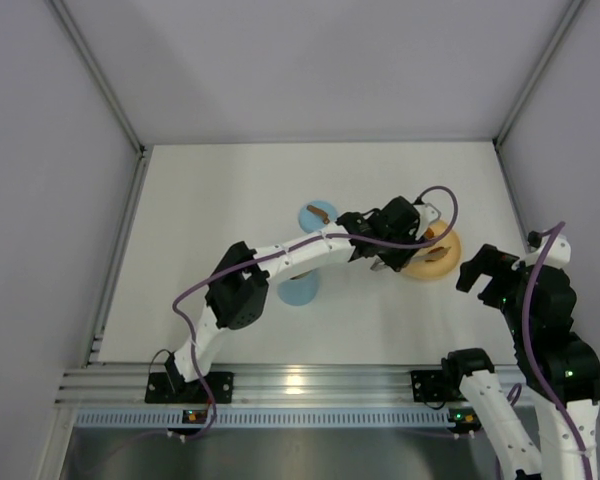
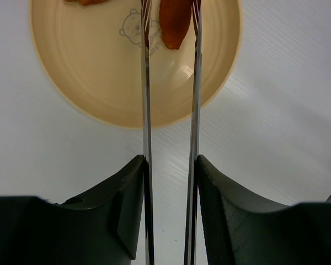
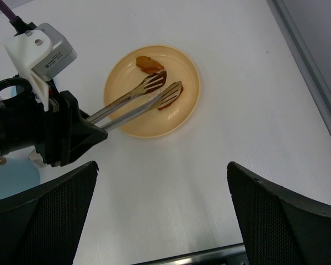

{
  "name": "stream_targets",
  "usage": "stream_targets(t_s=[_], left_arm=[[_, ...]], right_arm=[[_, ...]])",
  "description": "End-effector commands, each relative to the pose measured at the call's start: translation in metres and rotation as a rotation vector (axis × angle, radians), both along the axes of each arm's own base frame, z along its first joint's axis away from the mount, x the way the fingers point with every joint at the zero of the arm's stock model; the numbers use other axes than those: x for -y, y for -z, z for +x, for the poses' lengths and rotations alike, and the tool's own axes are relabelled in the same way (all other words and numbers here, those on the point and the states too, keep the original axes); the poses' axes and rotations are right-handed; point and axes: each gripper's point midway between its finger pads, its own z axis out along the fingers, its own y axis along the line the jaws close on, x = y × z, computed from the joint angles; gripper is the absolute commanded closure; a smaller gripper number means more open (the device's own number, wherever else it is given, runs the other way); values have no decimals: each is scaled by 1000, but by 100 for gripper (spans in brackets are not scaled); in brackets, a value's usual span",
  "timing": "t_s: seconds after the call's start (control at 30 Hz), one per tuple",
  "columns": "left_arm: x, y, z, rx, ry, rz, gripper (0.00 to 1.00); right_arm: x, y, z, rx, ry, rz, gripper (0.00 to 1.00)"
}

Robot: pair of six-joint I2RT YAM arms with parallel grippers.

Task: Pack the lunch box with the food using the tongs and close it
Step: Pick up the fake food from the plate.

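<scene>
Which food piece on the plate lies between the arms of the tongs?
The reddish-brown piece, flanked by both arms of the tongs; the orange piece lies apart, outside them, near the rim of the plate.

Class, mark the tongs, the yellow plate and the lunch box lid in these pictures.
tongs (image 3: 170, 95), right wrist view, on the slotted head of the lower arm.
yellow plate (image 2: 83, 66), left wrist view, on its bare floor left of the tongs.
lunch box lid (image 1: 309, 220), top external view, on its blue top, left of centre.
</scene>
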Motion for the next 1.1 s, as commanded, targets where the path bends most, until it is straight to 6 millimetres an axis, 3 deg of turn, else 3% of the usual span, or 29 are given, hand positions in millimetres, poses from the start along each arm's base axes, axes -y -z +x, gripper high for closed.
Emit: stream_targets(t_s=[0.0, 0.27, 0.6, 0.77, 0.87, 1.07], left_arm=[[19, -29, 19, 106, 10, -81, 54], [20, -14, 10, 52, 58, -47, 53], [3, -13, 3, 33, 42, -2, 53], [2, -12, 0, 24, 52, 4, 68], [0, -16, -1, 26, 51, 4, 70], [-2, -49, -2, 55, 45, -48, 74]], right_arm=[[3, -8, -2, 5, 15, -6, 1], [2, -9, -2, 5, 8, -7, 0], [2, -9, -3, 10, 9, -4, 0], [2, -8, -4, 6, 8, -4, 0], [3, -8, -4, 6, 9, -5, 0], [3, -10, -5, 9, 9, -5, 1]])
